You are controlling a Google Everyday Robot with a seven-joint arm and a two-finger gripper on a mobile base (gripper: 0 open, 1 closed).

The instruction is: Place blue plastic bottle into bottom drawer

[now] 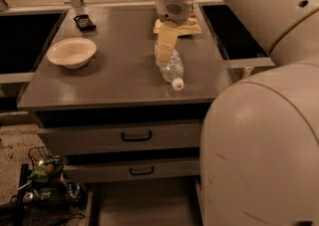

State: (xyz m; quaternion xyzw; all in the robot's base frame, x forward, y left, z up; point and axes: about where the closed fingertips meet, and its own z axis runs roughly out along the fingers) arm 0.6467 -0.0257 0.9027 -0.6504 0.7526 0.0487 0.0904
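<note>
The blue plastic bottle [171, 67] lies on its side on the grey cabinet top [119, 75], white cap toward the front edge. My gripper [165, 47] reaches down from above onto the bottle's far end, touching or nearly touching it. The bottom drawer [144, 205] is pulled out at the foot of the cabinet, and its flat grey floor is bare. The two upper drawers with black handles [136, 136] are shut.
A tan snack bag [188, 26] lies behind the gripper. A white bowl [72, 52] and a small black object [83, 22] sit at the left of the top. My large pale body [259, 150] fills the right. A wire basket of clutter [45, 175] stands lower left.
</note>
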